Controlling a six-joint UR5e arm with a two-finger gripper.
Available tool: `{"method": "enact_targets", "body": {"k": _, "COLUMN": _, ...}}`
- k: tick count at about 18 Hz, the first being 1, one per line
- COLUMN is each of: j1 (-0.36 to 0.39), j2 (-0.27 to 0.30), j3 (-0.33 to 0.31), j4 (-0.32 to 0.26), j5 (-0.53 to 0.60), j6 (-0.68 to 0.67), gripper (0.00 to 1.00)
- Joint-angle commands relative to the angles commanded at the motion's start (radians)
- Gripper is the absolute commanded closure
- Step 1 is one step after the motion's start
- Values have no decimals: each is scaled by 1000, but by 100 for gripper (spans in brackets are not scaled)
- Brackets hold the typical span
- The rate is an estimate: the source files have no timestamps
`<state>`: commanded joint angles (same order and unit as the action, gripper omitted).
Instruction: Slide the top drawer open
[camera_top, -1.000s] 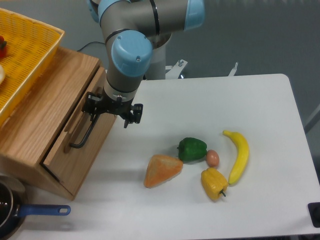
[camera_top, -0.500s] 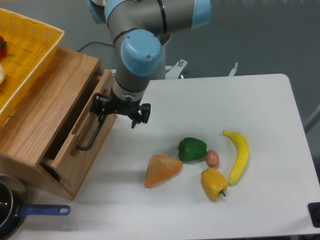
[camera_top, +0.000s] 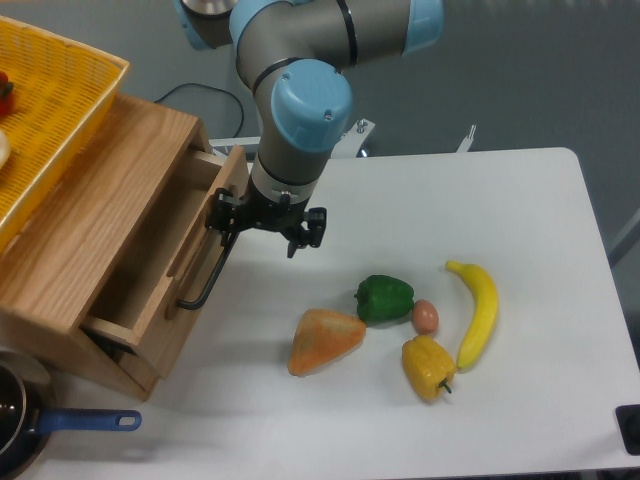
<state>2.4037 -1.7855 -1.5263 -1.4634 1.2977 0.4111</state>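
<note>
We are mid-pull on the top drawer (camera_top: 150, 275), part-way out of the cabinet (camera_top: 90, 215) at the left, our gripper (camera_top: 262, 222) hooked at its black handle (camera_top: 208, 283), finger closure unclear; next, draw further right.

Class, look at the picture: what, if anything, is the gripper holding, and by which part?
The gripper holds the top drawer by the upper end of its black bar handle.

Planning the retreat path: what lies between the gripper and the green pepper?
In the fixed camera view, only bare white table lies between the gripper and the green pepper; nothing stands there.
</note>
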Motion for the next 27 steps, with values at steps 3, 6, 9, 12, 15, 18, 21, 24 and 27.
{"method": "enact_targets", "body": {"k": 3, "j1": 15, "j2": -5, "j3": 17, "j4": -5, "j5": 2, "j6": 9, "gripper": 0}}
{"method": "enact_targets", "body": {"k": 6, "j1": 25, "j2": -6, "j3": 22, "j4": -5, "j5": 2, "j6": 15, "gripper": 0}}
{"method": "enact_targets", "body": {"k": 9, "j1": 32, "j2": -6, "j3": 34, "j4": -6, "j5": 2, "j6": 20, "gripper": 0}}
{"method": "enact_targets", "body": {"k": 12, "j1": 48, "j2": -8, "j3": 40, "j4": -6, "j5": 0, "j6": 20, "gripper": 0}}
{"method": "enact_targets", "body": {"k": 15, "j1": 49, "j2": -14, "j3": 40, "j4": -3, "j5": 5, "j6": 20, "gripper": 0}}
{"method": "enact_targets", "body": {"k": 18, "j1": 58, "j2": -21, "j3": 45, "j4": -3, "j5": 8, "j6": 21, "gripper": 0}}
{"method": "enact_targets", "body": {"k": 21, "j1": 69, "j2": -23, "j3": 48, "j4": -2, "j5": 8, "j6": 21, "gripper": 0}}
{"method": "enact_targets", "body": {"k": 24, "j1": 80, "j2": -22, "j3": 48, "j4": 0, "j5": 23, "j6": 23, "gripper": 0}}
{"method": "enact_targets", "body": {"k": 27, "j1": 95, "j2": -23, "j3": 48, "j4": -3, "j5": 25, "j6": 43, "gripper": 0}}
